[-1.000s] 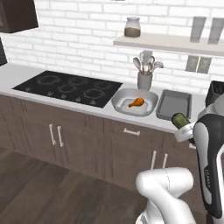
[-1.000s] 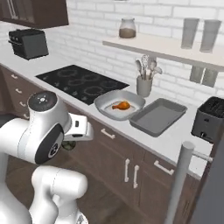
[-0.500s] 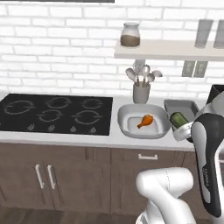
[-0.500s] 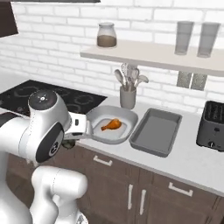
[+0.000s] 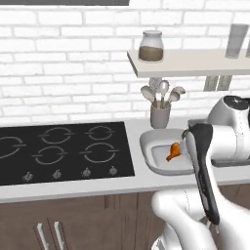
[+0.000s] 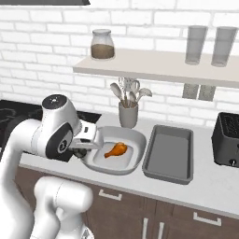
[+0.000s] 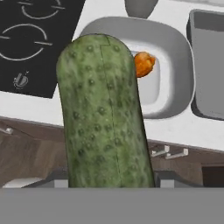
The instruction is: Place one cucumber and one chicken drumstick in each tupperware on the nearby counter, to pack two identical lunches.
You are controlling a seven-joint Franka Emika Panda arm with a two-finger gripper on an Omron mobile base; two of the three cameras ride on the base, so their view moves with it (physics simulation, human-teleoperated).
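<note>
A: In what state was the hand found?

B: It was seen clamped on the dark green cucumber, which stood up between the fingers in the hand view; the fingertips themselves showed on either side of it. In the right base view the hand was placed just at the near left rim of the pale basin.

A: What was noted in the basin?

B: One orange drumstick was lying inside, its bulbous end pointed toward the grey tray.

A: And the tray?

B: It was set just beside the basin, on the side away from the cooktop, both resting on the desk. Nothing could be made out in it.

A: What else was placed around the basin?

B: A utensil holder was stood right behind it, against the brick wall. A black toaster was seen beyond the tray. Above the basin, a wall shelf carried a jar and two glasses.

A: Was anything in the way?

B: Between hand and basin, only the basin's rim was seen.
</note>
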